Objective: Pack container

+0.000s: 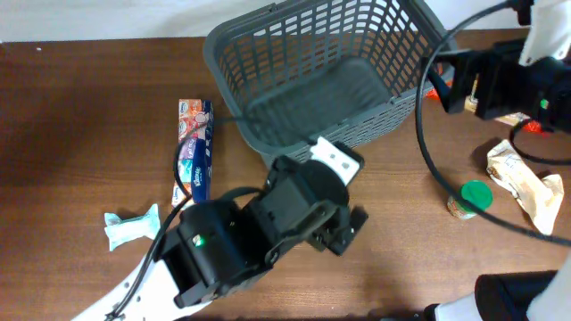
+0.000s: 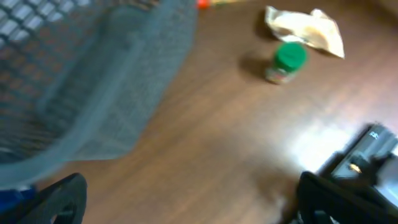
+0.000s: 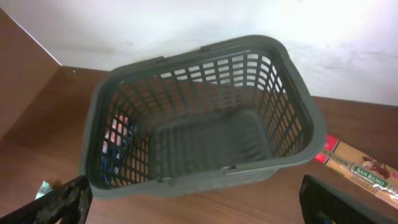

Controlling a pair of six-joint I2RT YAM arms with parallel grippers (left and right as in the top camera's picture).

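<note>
Plainly we have hardly begun: our left claw (image 2: 193, 200) hangs released over the counter (image 1: 71, 134), gripping nothing, and our right claw (image 3: 194, 200) is spread just as wide and empty. Beyond them the jar (image 1: 470, 198), crumpled bag (image 1: 526, 183), pasta packet (image 1: 196, 147) and tissue pack (image 1: 132, 225) lie loose. Farthest back stands the basket (image 3: 211, 140), upright, its bottom bare; by our judgement, all the packing is left to do.
</note>
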